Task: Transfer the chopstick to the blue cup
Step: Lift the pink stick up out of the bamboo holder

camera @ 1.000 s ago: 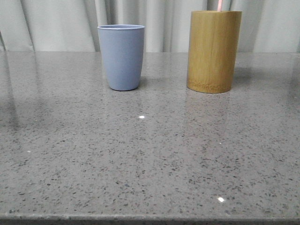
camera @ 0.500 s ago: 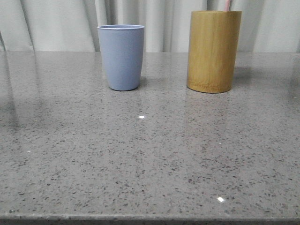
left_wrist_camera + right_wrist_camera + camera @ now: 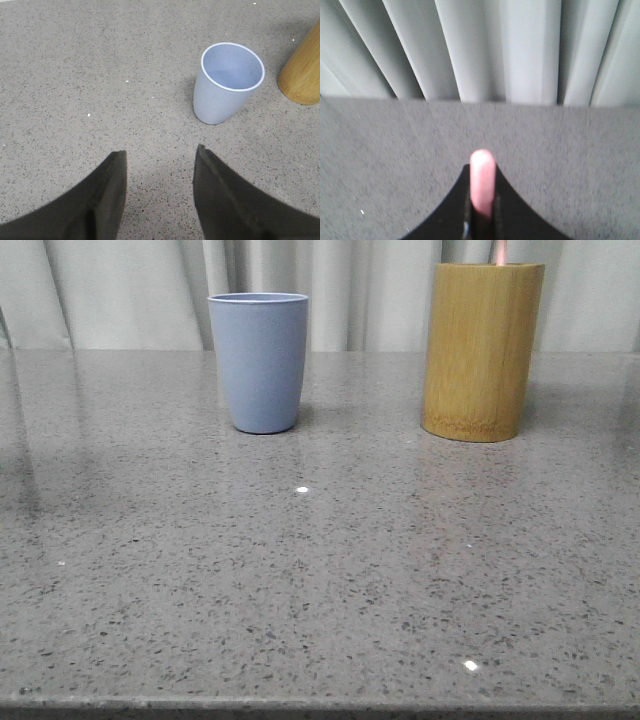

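One chopstick (image 3: 482, 182) – right gripper's (image 3: 482, 212) grip

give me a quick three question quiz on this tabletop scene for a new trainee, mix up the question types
1. True or false: the blue cup has nothing inside it.
2. Multiple choice: the right claw is A) open over the table, B) shut on the chopstick, C) shut on the cup rim.
3. Short answer: in the front view, which container stands taller, and on which side of the other?

Key
1. True; the left wrist view looks into it and shows a bare interior.
2. B; the pink stick sits pinched between the dark fingers.
3. The bamboo cylinder, standing to the right of the blue cup on the table.
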